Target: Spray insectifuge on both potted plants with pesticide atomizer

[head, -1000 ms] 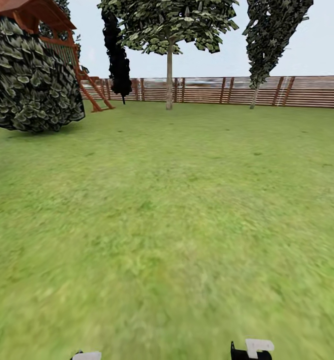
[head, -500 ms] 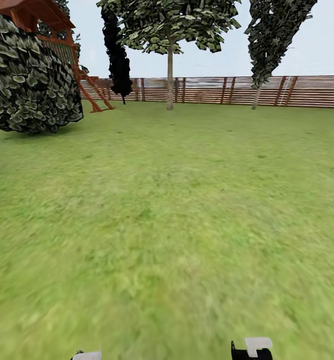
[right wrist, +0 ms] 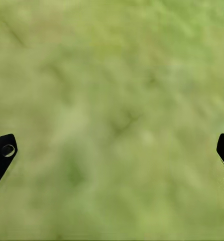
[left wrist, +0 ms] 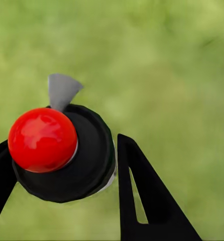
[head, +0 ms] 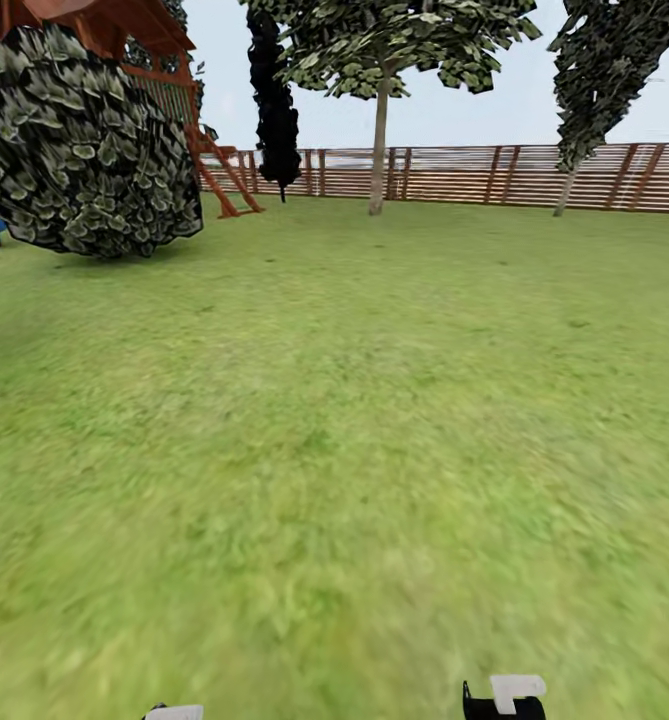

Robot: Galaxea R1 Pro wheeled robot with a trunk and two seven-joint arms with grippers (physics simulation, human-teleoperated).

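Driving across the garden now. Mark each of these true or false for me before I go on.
1. The right tool is open, with just grass between its fingers. True.
2. The left tool is empty. False: a round black object with a red ball-shaped top sits between its fingers, above the grass.
3. A brown slatted fence runs along the far edge of the lawn. True.
4. The big round bush stands at the right of the head view. False: it is at the left, in front of the wooden play tower.
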